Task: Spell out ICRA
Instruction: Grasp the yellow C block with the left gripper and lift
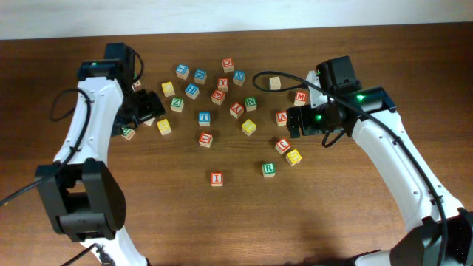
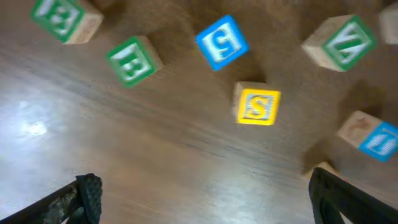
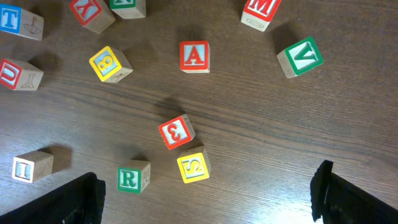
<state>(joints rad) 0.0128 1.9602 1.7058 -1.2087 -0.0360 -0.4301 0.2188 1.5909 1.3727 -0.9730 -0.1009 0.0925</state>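
A red I block (image 1: pixel 216 178) and a green R block (image 1: pixel 268 168) sit near the table's front middle. A red A block (image 1: pixel 282 117) lies just left of my right gripper (image 1: pixel 295 122). The right wrist view shows the A (image 3: pixel 194 56), the R (image 3: pixel 132 178) and the I (image 3: pixel 31 167). My right gripper (image 3: pixel 208 199) is open and empty above bare wood. My left gripper (image 1: pixel 148 109) is open and empty (image 2: pixel 205 205) at the left of the block pile. I cannot read a C block in any view.
Several other letter blocks are scattered across the table's middle. A red 3 (image 3: pixel 176 131) and a yellow S (image 3: pixel 193 165) lie close to the R. A yellow S (image 2: pixel 257 104), a blue 5 (image 2: pixel 221 42) and green blocks (image 2: pixel 132 60) lie ahead of the left gripper.
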